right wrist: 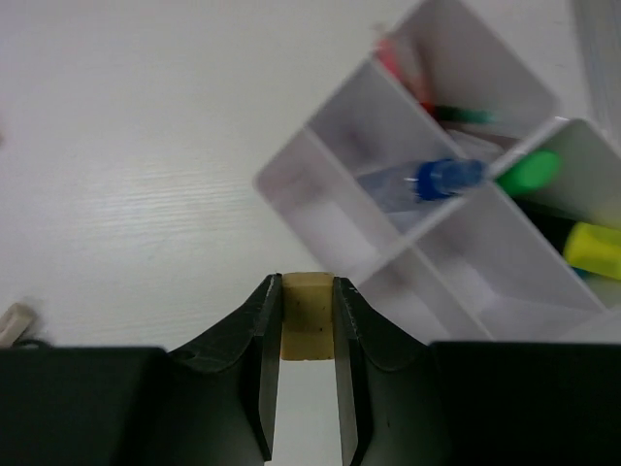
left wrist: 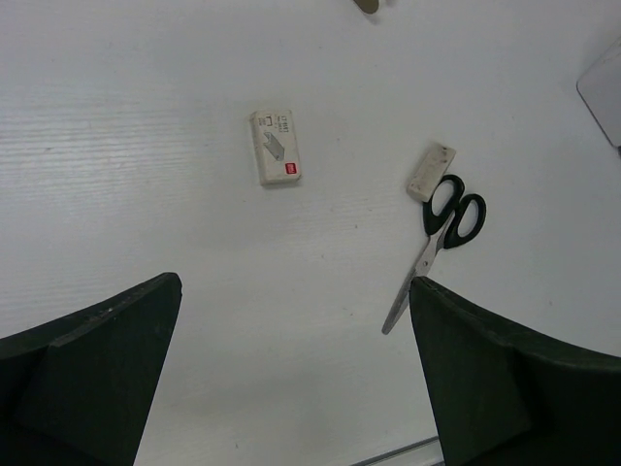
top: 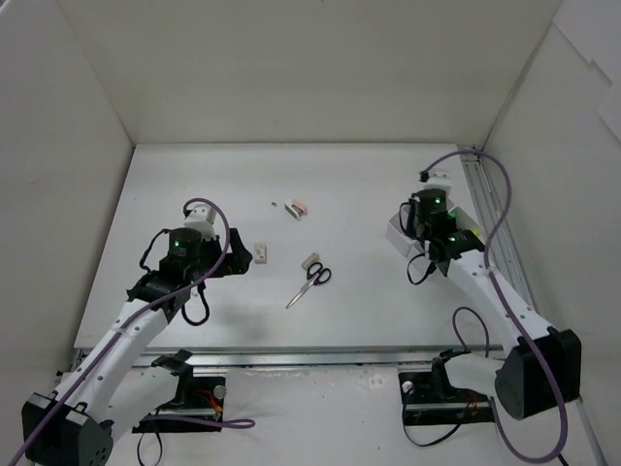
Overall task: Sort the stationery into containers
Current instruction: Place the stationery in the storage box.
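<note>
My right gripper (right wrist: 308,288) is shut on a beige eraser (right wrist: 308,320), held just short of the near edge of the white organizer tray (right wrist: 335,112). The tray holds a blue-capped glue bottle (right wrist: 419,182), a green highlighter (right wrist: 529,172), a yellow highlighter (right wrist: 592,248), a pink pen (right wrist: 403,68) and a green pen (right wrist: 468,115). My left gripper (left wrist: 295,283) hangs open over bare table. Ahead of it lie a labelled eraser (left wrist: 276,147), a second eraser (left wrist: 430,172) and black-handled scissors (left wrist: 441,233).
In the top view a small pink and dark item (top: 296,207) lies mid-table behind the scissors (top: 310,283). The tray (top: 396,231) sits at the right, mostly under my right arm. White walls enclose the table; a metal rail (top: 490,209) runs along the right side.
</note>
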Action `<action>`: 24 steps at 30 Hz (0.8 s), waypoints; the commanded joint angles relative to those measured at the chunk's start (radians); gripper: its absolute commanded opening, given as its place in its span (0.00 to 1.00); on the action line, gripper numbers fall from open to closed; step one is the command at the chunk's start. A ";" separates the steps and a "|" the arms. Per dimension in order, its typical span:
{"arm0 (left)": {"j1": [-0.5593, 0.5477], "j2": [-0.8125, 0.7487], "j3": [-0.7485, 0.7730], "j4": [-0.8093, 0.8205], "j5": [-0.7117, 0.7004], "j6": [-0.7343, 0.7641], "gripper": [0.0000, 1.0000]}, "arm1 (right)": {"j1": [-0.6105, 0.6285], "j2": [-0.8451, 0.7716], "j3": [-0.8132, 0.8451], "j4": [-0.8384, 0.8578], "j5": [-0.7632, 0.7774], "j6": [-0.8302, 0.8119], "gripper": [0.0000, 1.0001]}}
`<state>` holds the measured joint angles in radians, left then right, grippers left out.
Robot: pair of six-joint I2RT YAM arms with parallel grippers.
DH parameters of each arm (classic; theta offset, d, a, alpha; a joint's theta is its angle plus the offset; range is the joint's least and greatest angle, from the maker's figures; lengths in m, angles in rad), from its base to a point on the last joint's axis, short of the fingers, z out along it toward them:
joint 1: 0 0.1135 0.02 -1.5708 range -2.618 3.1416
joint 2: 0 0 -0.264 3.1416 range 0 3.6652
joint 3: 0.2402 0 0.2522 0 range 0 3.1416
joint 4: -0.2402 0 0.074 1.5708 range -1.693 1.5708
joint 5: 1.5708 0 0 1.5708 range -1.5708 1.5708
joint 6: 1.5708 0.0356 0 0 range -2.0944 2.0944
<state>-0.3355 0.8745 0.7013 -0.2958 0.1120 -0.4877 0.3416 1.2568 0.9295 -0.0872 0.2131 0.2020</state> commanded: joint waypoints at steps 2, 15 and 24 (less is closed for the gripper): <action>-0.033 0.095 0.092 0.121 0.080 0.067 0.99 | -0.136 -0.132 -0.075 -0.016 0.141 0.020 0.00; -0.174 0.363 0.222 0.175 0.094 0.204 0.99 | -0.328 0.033 -0.005 -0.008 0.109 0.002 0.11; -0.233 0.477 0.277 0.211 0.167 0.399 1.00 | -0.329 0.108 0.032 0.017 0.167 -0.010 0.33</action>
<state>-0.5449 1.3388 0.9016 -0.1524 0.2459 -0.1875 0.0189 1.3766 0.8928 -0.1238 0.3233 0.2028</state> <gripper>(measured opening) 0.996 0.310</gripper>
